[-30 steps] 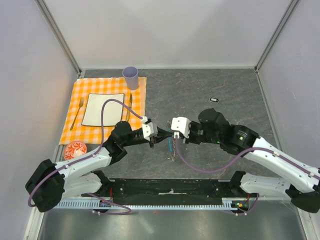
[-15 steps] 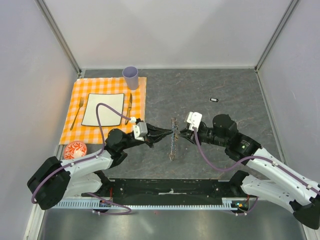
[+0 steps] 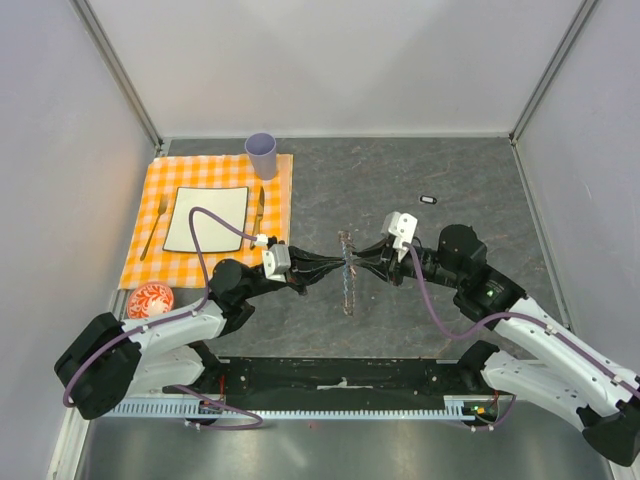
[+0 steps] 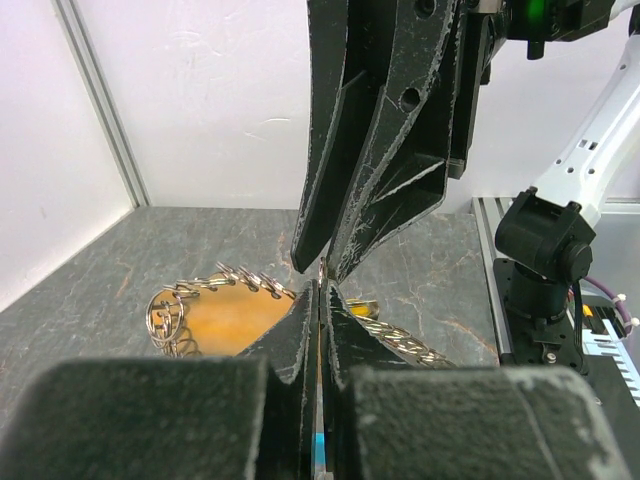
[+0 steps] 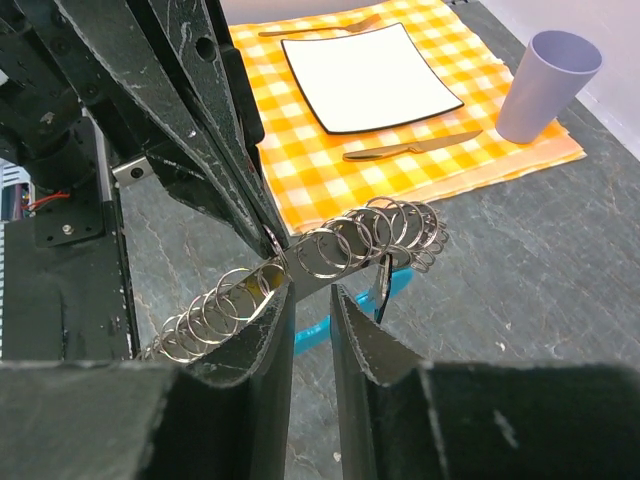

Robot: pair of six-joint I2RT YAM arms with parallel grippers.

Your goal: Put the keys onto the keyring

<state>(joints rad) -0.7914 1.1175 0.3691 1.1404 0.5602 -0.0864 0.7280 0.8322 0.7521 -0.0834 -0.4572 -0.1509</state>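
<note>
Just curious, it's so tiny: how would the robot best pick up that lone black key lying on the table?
Probably pinch the key across its narrow width, coming straight down: it lies flat on the table, long side left to right.

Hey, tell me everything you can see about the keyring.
The keyring is a chain of small silvery wire rings with a bright blue plastic section underneath. It is stretched out in a line between the arms. The left tool and right tool meet it from opposite sides, only the left seemingly pinching it.
</note>
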